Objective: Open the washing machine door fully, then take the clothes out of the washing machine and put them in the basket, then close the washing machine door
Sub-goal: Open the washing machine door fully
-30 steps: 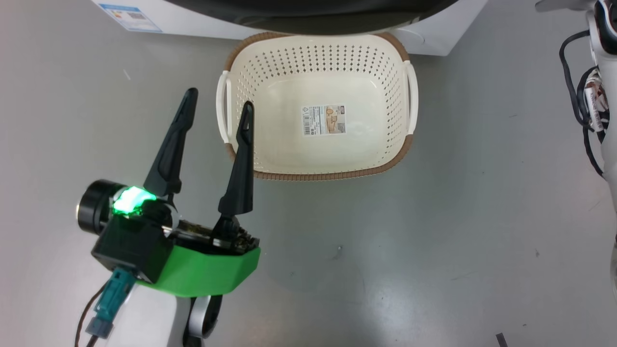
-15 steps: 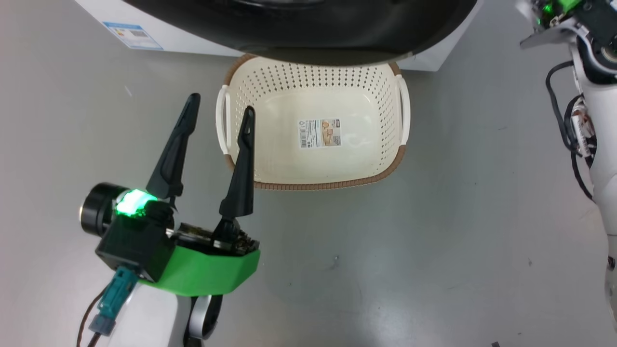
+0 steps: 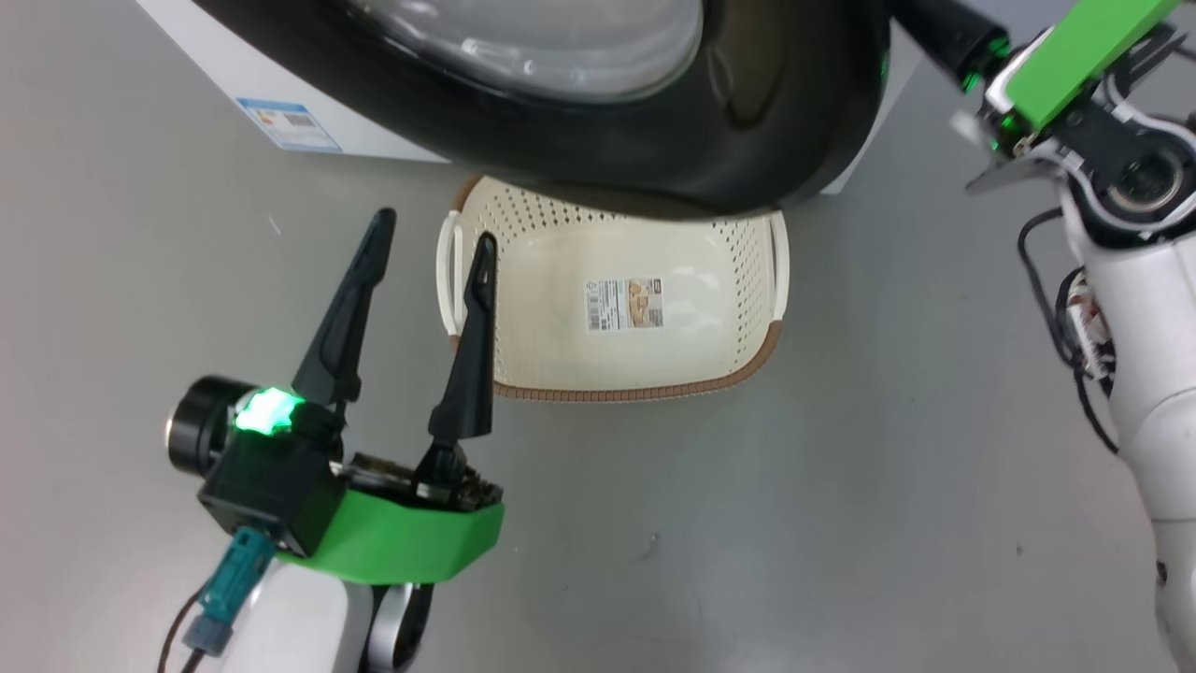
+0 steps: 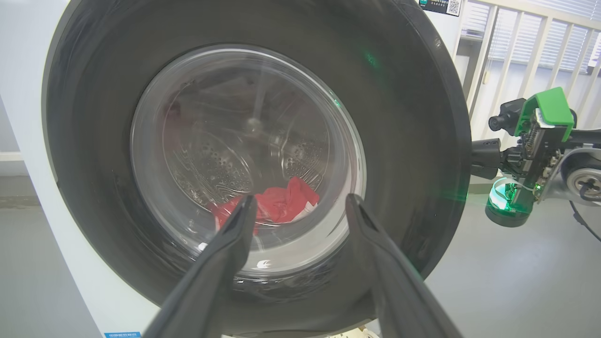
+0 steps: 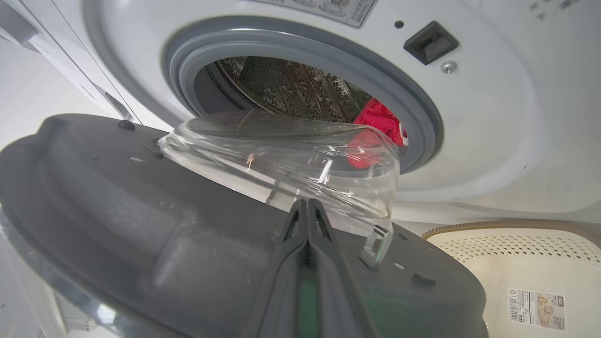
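Closest to me is the left gripper (image 3: 434, 234). Its two dark fingers are spread wide with nothing between them, hanging over the grey floor (image 3: 841, 486) just beside the basket's left handle.

Next out is the basket (image 3: 635, 393). I count one, cream and perforated, with a brown rim and two white side handles. It stands upright on the floor and holds only one paper label (image 3: 624, 304) stuck to its bottom.

The washing machine door (image 3: 654, 150), the single round black one, is swung partly out. In the head view its lower edge hangs over the far side of the basket. Its one clear glass bowl bulges from the inner face.

In the right wrist view the right gripper (image 5: 305, 203) has both fingers pressed together with nothing gripped. They lie along the door's grey inner face, beside the bowl and one small latch hook (image 5: 375, 246). I cannot tell for sure whether they touch the door.

Behind the door stands the washing machine (image 3: 215, 75), one white box with one blue sticker (image 3: 288, 123) low on its front. Its round mouth is uncovered, with a grey rubber ring (image 5: 300, 51) around the steel drum (image 5: 291, 89).

Farthest in are the clothes (image 5: 375, 122). I count one red garment with a bit of white trim, lying inside the drum at the mouth's edge. From the left wrist I see it through the door glass.
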